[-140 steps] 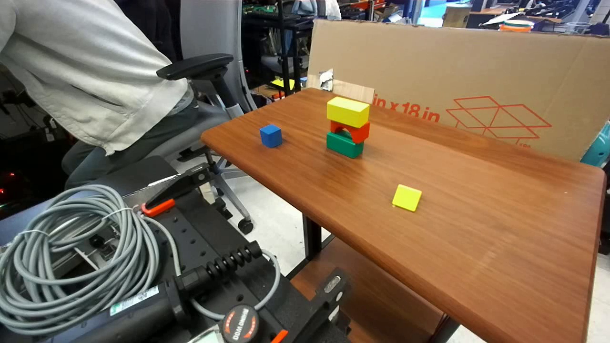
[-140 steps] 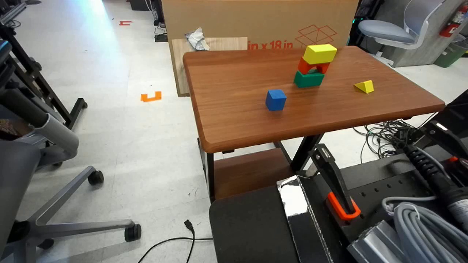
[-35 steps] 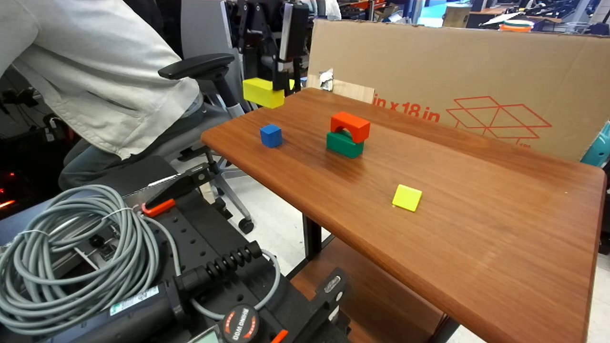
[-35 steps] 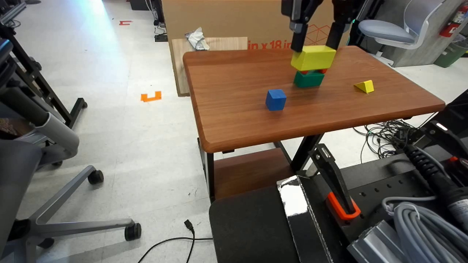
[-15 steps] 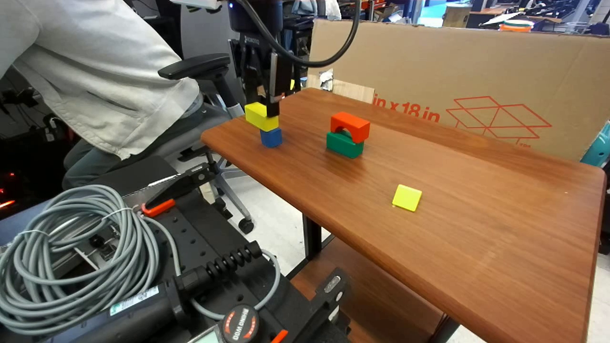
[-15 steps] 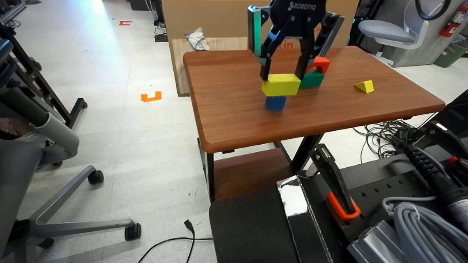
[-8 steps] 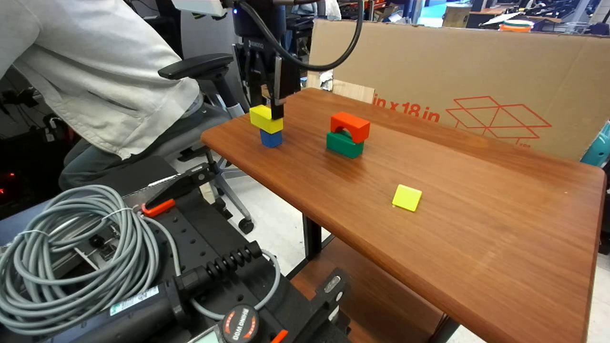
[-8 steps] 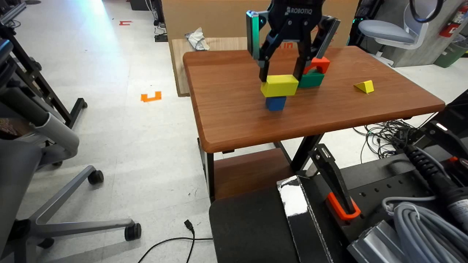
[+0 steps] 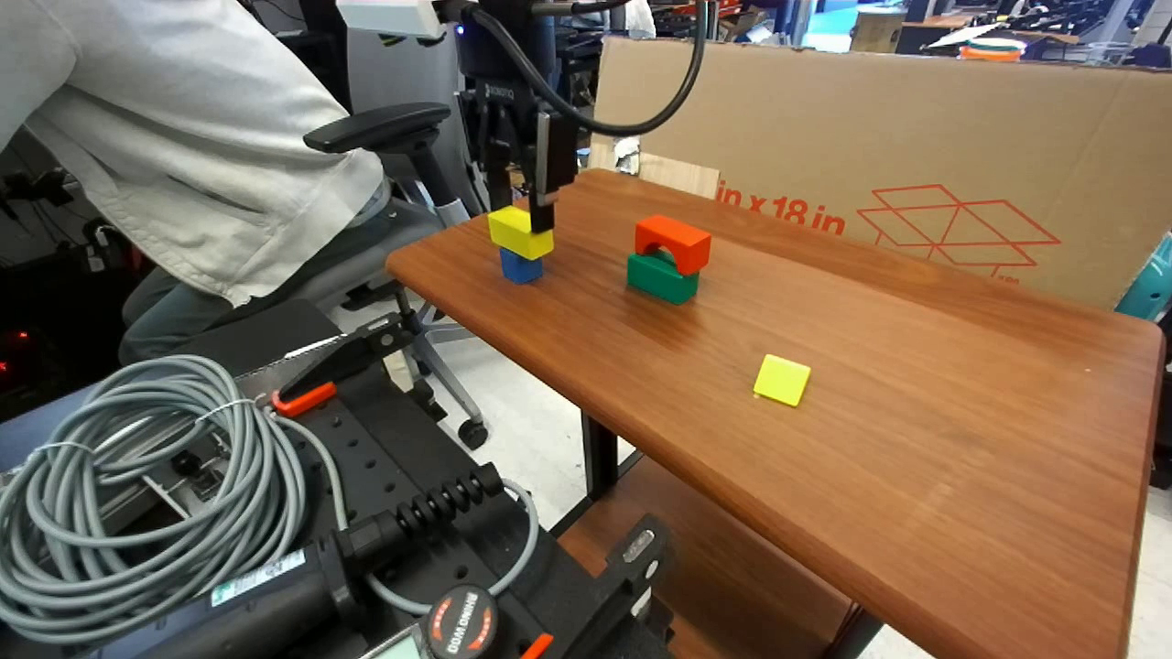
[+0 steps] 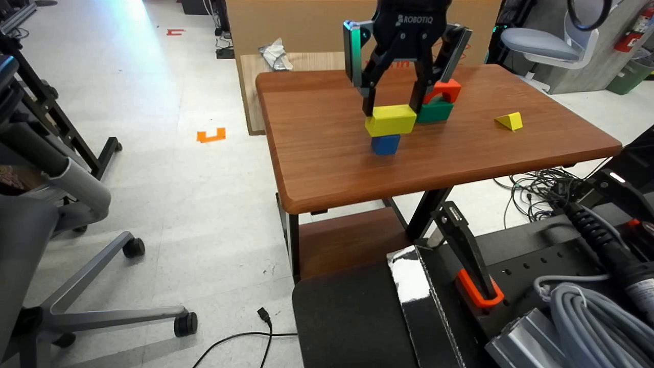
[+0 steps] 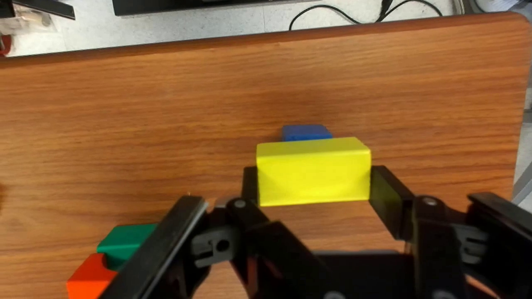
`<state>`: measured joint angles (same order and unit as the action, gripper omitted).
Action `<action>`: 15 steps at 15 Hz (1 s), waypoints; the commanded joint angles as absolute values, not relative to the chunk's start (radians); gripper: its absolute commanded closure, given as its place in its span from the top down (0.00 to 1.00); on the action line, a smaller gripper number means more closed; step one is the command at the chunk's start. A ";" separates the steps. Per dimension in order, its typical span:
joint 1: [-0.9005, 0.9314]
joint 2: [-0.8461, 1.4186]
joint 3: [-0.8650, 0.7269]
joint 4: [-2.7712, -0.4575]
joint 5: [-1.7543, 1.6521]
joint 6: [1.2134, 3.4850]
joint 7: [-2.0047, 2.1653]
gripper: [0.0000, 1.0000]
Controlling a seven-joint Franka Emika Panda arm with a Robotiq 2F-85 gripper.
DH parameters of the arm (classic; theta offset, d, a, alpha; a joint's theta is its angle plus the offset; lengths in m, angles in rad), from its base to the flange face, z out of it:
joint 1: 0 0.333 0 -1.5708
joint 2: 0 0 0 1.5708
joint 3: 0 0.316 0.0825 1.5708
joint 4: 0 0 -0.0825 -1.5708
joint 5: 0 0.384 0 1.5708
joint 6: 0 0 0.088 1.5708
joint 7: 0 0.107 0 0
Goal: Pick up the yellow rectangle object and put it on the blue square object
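The bright yellow rectangle block lies level over the small blue cube in both exterior views, covering its top; whether their faces touch cannot be told. My gripper points straight down, opening around the yellow block with one fingertip against each end. Seen from the wrist, the block spans the full gap between the black pads. Only a strip of the blue cube shows past the block's long side, so the block sits off-centre over it.
Close by, a red arch is stacked on a green block. A small yellow wedge lies farther along the wooden table. A cardboard sheet stands along the table's edge.
Earlier the yellow block rested on the red arch; it was lifted off and carried over the blue cube. Within the last second it shifted slightly sideways and a little lower, still between the fingers.
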<state>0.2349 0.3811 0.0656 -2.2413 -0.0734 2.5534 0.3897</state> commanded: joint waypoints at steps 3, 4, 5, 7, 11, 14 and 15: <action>0.263 0.372 0.048 -2.235 -0.093 2.552 0.411 1.00; 0.257 0.355 0.051 -2.244 -0.086 2.549 0.401 1.00; 0.247 0.324 0.054 -2.260 -0.075 2.545 0.390 1.00; 0.224 0.260 0.053 -2.279 -0.062 2.484 0.368 1.00; 0.169 0.155 0.030 -2.277 -0.073 2.374 0.342 1.00; 0.119 0.116 0.007 -2.261 -0.088 2.303 0.320 1.00; 0.131 0.154 0.027 -2.251 -0.080 2.348 0.340 1.00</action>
<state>0.1415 0.1529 0.0144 -2.2526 -0.0785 2.3494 0.3387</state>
